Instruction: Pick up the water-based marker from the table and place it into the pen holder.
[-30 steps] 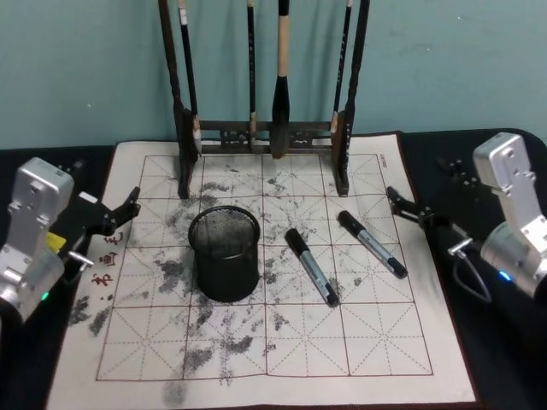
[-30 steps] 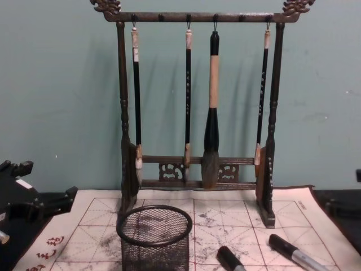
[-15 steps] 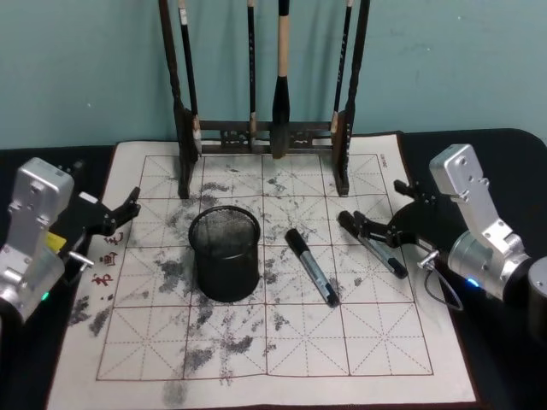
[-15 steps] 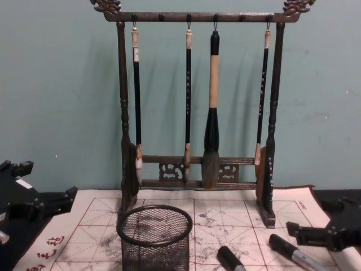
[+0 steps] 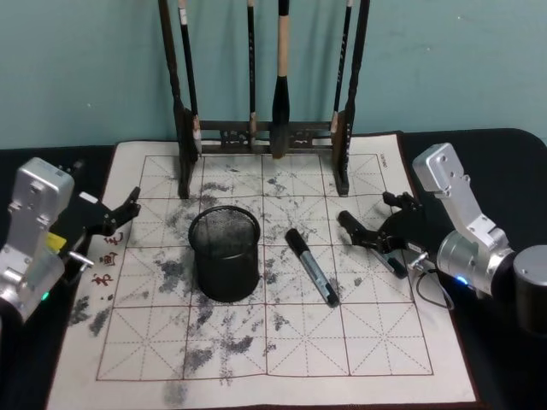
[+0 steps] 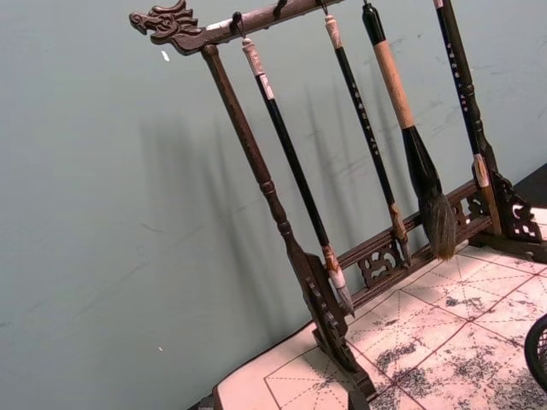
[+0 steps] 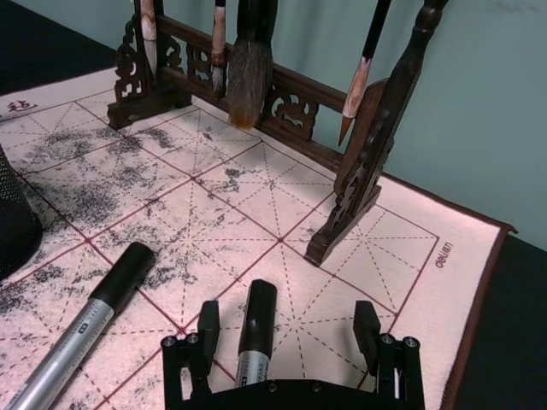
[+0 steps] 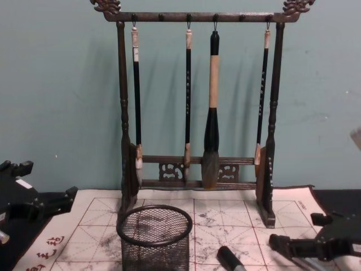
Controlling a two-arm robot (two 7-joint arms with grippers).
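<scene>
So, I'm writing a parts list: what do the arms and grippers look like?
Both arms have boxy silver-grey housings. The left arm carries a yellow label and a green light; the right arm a blue light and a thin black cable loop. The left gripper and right gripper are black, two slim fingers each.

Bare table (image 5: 342,342) before pen holder (image 5: 225,254), brush rack (image 5: 231,131) behind

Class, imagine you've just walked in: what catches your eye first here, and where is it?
A wooden brush rack hung with four brushes stands at the far edge of the mat. On the right, the open right gripper straddles the black cap of a marker; a second marker lies beside the black mesh pen holder mid-mat. The left gripper sits parked at the left.
</scene>
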